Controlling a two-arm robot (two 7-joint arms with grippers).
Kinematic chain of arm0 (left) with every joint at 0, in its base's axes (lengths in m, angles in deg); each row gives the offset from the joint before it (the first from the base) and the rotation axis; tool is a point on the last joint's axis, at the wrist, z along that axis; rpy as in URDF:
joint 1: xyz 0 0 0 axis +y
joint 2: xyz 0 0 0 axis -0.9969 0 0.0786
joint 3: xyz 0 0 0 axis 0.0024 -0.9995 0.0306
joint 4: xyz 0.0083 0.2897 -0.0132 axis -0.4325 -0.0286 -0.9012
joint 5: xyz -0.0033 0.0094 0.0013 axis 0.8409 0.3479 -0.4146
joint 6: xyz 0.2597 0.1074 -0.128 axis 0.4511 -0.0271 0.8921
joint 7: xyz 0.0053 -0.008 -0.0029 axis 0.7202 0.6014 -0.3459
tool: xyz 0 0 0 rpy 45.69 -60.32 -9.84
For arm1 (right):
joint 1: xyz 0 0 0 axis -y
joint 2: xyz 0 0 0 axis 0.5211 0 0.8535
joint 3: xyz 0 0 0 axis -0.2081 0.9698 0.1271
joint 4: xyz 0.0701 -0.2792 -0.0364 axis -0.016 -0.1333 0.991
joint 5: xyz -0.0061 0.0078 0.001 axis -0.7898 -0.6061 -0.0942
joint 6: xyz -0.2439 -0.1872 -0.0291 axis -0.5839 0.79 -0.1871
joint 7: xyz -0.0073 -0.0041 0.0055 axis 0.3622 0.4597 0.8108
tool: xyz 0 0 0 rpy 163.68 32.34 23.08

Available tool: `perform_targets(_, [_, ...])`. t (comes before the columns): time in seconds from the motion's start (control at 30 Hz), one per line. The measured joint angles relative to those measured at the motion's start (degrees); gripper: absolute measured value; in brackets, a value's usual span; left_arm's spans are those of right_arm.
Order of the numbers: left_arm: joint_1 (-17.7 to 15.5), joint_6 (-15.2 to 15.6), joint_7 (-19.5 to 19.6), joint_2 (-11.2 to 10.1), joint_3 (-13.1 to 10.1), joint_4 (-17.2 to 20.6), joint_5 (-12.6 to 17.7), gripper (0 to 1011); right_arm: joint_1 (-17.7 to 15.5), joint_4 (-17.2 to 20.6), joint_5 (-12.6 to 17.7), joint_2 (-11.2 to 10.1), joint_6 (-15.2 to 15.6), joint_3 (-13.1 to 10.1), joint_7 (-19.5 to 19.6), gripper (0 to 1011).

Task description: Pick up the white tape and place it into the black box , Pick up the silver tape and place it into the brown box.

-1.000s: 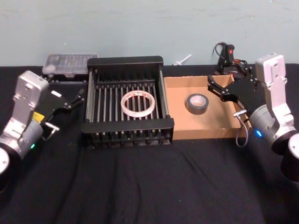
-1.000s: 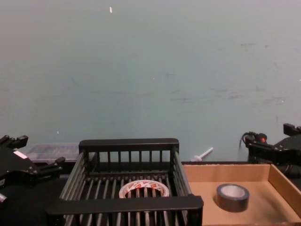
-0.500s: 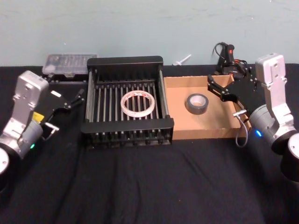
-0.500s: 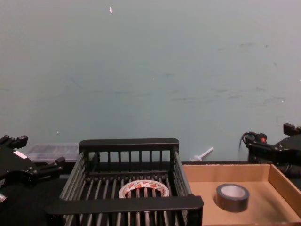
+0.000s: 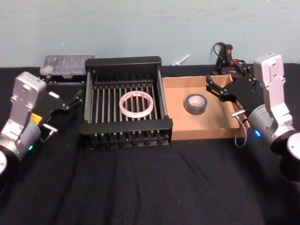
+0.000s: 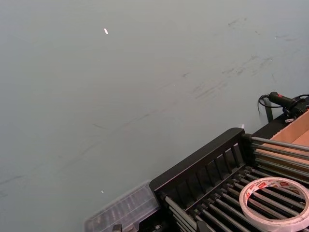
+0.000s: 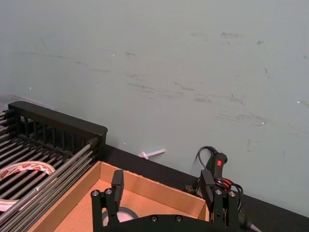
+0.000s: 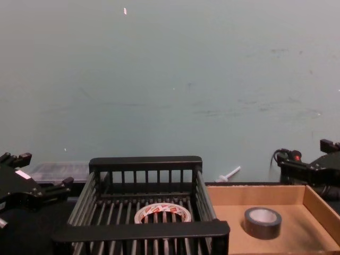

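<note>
Both tapes are boxed: white tape in black box, silver tape in brown box.

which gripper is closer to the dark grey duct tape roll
Right. The right gripper hovers open just beside the dark grey duct tape roll, over the tan cardboard tray. The left gripper sits open beyond the black slatted crate, much farther away.

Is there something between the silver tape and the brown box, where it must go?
No. The silver tape already lies flat inside the brown box, and the white tape lies in the black box. The right gripper hangs open over the box's far right corner; the left gripper is left of the black box.
</note>
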Motion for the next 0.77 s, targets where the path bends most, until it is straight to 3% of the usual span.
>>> perform_targets(0.77, [0.0,0.0,0.0,0.0,0.0,0.0,0.0,1001,0.0,0.0,0.0,0.0,0.0,0.0,0.0,1002])
